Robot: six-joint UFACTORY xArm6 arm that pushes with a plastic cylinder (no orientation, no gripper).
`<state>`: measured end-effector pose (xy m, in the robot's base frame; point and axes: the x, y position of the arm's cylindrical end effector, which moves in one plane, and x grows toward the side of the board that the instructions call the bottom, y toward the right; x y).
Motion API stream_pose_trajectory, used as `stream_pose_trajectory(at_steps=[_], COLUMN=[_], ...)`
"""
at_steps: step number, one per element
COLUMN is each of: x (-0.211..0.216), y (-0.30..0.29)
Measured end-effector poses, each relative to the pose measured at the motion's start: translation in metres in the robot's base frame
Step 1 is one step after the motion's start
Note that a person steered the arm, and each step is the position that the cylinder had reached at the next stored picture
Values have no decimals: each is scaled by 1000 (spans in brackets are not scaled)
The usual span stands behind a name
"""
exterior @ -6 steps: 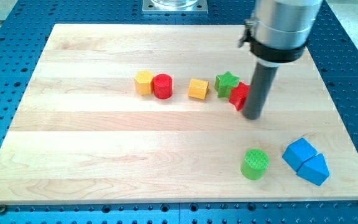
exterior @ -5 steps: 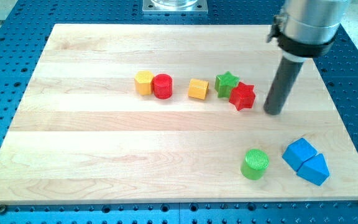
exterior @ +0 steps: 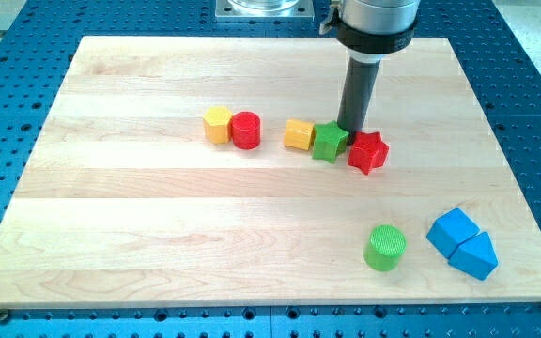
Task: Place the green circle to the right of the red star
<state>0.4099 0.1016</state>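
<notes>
The green circle [exterior: 385,247] lies near the view's bottom right, left of two blue blocks. The red star [exterior: 368,152] sits right of centre, touching the green star [exterior: 330,141] on its left. My tip [exterior: 351,129] stands just above and between the green star and the red star, right behind them. It is far behind the green circle. The rod hides the board behind those two stars.
A yellow block [exterior: 299,135] touches the green star's left side. A yellow hexagon [exterior: 217,124] and a red cylinder [exterior: 246,130] stand together further left. A blue block [exterior: 453,231] and a blue triangle [exterior: 476,255] lie at the bottom right.
My tip has swung from the red star's right side to behind the two stars. The green star has slid down and left against the yellow block; the red star shifted slightly.
</notes>
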Motion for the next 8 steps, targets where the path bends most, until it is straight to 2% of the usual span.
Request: stream_pose_trajectory(at_steps=[1,2,3,5,6,7,8], x=[-34,-48,-30,7,58,87,80], y=[32,113,153,102,84,57,35])
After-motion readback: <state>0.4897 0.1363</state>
